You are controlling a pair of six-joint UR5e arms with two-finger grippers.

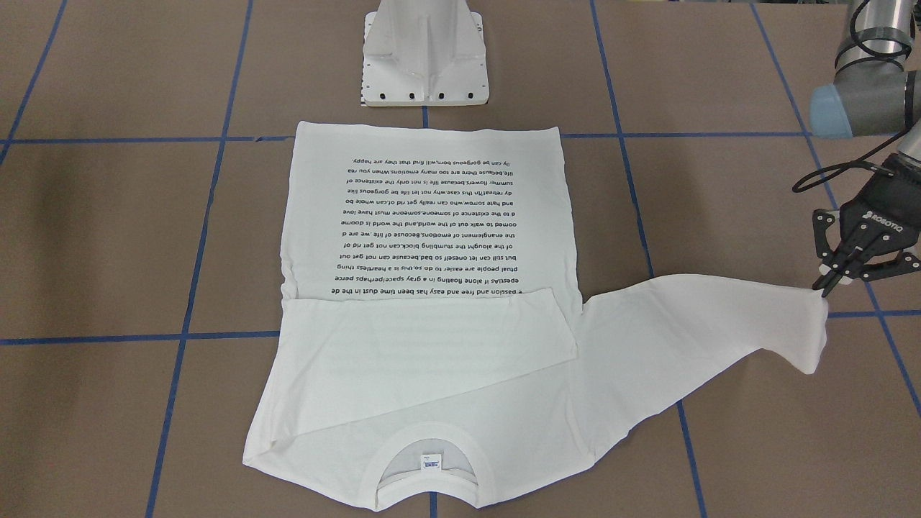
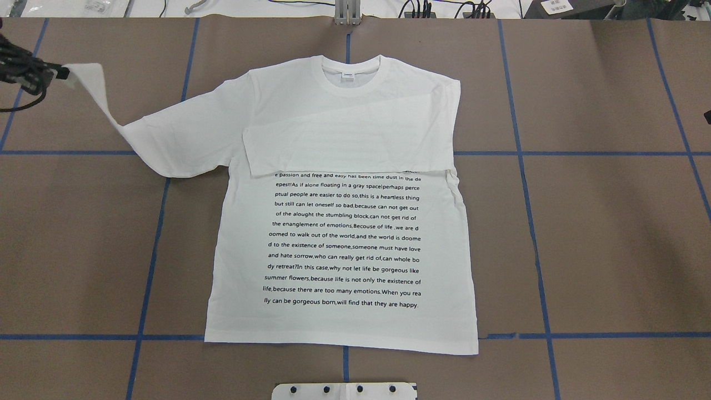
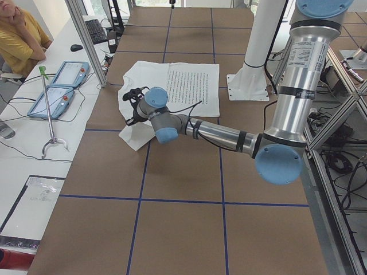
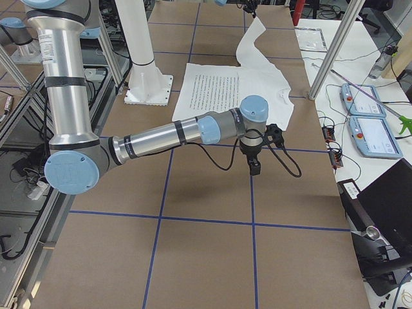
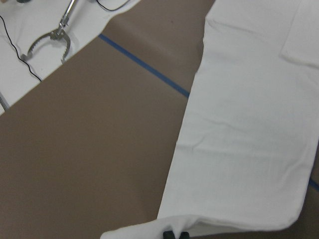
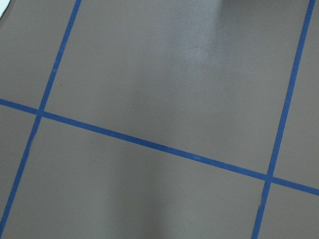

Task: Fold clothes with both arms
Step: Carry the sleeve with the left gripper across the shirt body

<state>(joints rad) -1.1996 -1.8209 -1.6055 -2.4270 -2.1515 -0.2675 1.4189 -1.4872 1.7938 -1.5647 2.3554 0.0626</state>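
While the white shirt [image 2: 344, 233] lies on the desk [image 2: 583, 222], its sleeve cuff [image 1: 813, 320] is clamped by the left gripper [image 1: 824, 286]; the right gripper [image 4: 255, 168] is wide open.

The light is bright and even, falling from overhead, so shadows on the brown table [image 1: 129, 237] are faint and soft-edged. The white shirt [image 2: 344, 250] is close to washed out and its folds barely show, though the black print reads crisp from overhead. The right wrist view catches a pale sheen of glare on the far part of the table, with dim, smudgy bands nearer. The left wrist view is softer, and the left gripper [image 5: 176, 234] at its near edge is a dark blur. In the side views the frame posts [image 3: 89, 43] lean outward towards the edges.
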